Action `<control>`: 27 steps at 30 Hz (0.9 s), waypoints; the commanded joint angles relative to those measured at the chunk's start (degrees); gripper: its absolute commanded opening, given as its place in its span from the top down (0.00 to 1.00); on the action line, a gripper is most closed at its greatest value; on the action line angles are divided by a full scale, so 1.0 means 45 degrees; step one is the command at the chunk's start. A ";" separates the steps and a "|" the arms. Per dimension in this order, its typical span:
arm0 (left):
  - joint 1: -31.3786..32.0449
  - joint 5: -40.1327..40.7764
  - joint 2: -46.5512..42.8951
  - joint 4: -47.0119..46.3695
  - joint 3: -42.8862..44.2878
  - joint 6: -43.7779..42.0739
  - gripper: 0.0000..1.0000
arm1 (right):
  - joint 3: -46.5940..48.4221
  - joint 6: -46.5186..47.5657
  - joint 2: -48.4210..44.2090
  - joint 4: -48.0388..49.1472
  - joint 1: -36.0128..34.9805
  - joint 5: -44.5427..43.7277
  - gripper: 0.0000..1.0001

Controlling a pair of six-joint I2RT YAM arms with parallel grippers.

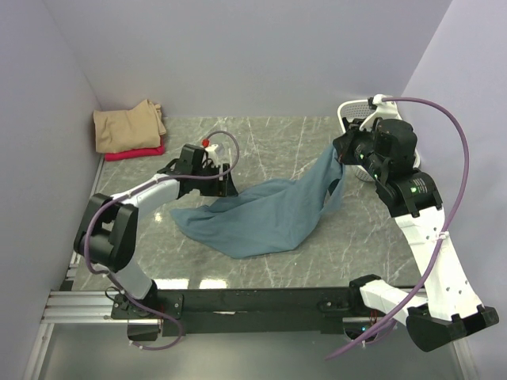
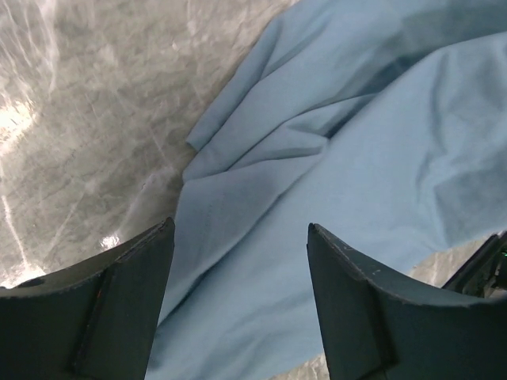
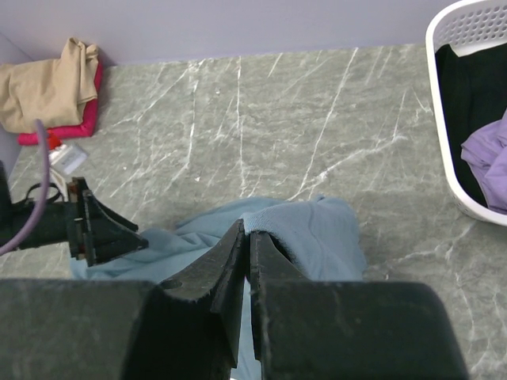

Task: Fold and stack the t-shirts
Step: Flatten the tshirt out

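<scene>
We see the dusty teal t-shirt (image 1: 261, 218) sprawled crumpled across the table (image 1: 372, 237) (unfolded, deeply creased), its right end raised. Our right gripper (image 3: 245, 233) pinches that end tight; our left gripper (image 2: 240, 229) hangs wide open over its left edge, holding nothing.

The basket (image 3: 432, 87) runs off the right wrist view's edge, cutting short the black shirt (image 3: 459, 87) and lilac shirt (image 3: 487, 154) inside. The tan shirt (image 1: 127, 127) covers most of the red shirt (image 1: 142, 153). The blue shirt's (image 3: 317, 229) pinched part is hidden inside the right hand (image 3: 247, 237).
</scene>
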State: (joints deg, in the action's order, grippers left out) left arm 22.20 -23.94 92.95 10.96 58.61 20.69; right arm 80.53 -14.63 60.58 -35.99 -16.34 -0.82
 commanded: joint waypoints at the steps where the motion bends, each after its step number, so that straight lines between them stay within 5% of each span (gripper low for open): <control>1: 0.0029 0.0027 0.0652 -0.0112 0.0393 -0.0281 0.28 | 0.0092 0.0127 -0.0122 0.0868 0.0096 0.0143 0.90; 11: 0.0185 0.0281 0.1337 -0.0053 0.0530 -0.0359 0.30 | 0.0093 0.0088 -0.0044 0.0888 0.0096 0.0143 0.89; 13: 0.0224 0.0126 0.1377 -0.0092 0.0550 -0.0359 0.37 | 0.0053 0.0068 -0.0063 0.0946 0.0096 0.0143 0.89; 18: 0.0282 -0.0303 0.1590 -0.0365 0.0764 -0.0300 0.99 | 0.0034 0.0068 -0.0024 0.0927 0.0096 0.0143 0.89; 21: 0.0263 0.0104 0.1262 -0.0386 0.1018 -0.0086 0.99 | 0.0034 0.0126 -0.0082 0.0869 0.0076 0.0143 0.90; 27: 0.0263 0.4084 -0.1388 0.1585 0.2384 0.0129 0.99 | 0.0092 0.0166 -0.0511 0.0731 0.0076 -0.1027 0.90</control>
State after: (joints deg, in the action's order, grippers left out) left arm 23.31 -17.43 98.21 14.68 63.86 20.67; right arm 80.25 -14.61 60.58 -35.68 -16.34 -1.50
